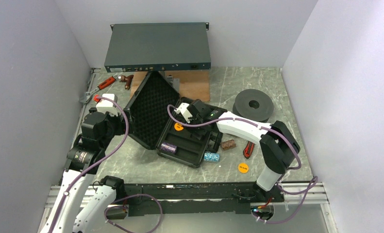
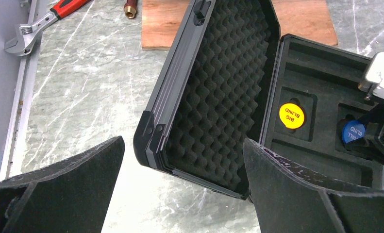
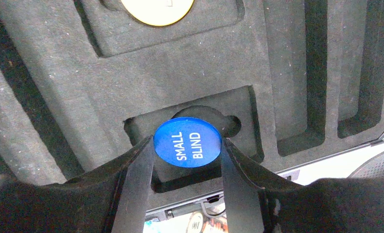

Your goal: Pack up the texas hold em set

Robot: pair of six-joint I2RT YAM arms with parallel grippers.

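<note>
The small black case [image 1: 193, 145] lies open at mid-table, its foam-lined lid [image 1: 148, 109] propped up to the left. A yellow disc [image 1: 178, 126] and a purple chip roll [image 1: 168, 147] sit in its foam base. My right gripper [image 3: 187, 151] is shut on a blue "SMALL BLIND" disc [image 3: 187, 141], held by its edges just over a recess in the foam; the gripper is over the case base in the top view [image 1: 195, 119]. A teal roll [image 1: 211, 157], a brown roll [image 1: 227, 144] and an orange disc [image 1: 242, 168] lie on the table right of the case. My left gripper [image 2: 182, 187] is open and empty, near the lid's corner [image 2: 151, 133].
A big grey rack unit [image 1: 158, 46] stands at the back with a wooden board [image 1: 192, 86] before it. A black spool [image 1: 252, 104] sits at the right. A red-black handled tool [image 1: 248, 149] lies by the brown roll. A wrench [image 2: 22, 36] and small tools lie at the back left.
</note>
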